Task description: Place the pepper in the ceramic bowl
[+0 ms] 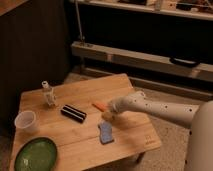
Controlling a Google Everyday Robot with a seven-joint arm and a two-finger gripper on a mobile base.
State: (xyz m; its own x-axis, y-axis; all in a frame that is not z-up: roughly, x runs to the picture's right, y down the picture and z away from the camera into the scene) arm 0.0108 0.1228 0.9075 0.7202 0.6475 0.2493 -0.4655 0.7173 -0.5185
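Note:
The pepper (99, 105) is a small slim orange-red piece lying on the wooden table (75, 145), just right of the black box. My gripper (107, 114) hangs at the end of the white arm reaching in from the right, right next to the pepper's near end and just above the blue sponge (105, 132). The ceramic bowl (35, 154) is a wide shallow green dish at the table's front left corner, far from the gripper and with nothing in it.
A black rectangular box (73, 113) lies in the middle of the table. A small translucent white cup (25, 121) stands at the left edge. A small white bottle-like object (48, 94) stands at the back left. A dark shelf unit runs behind the table.

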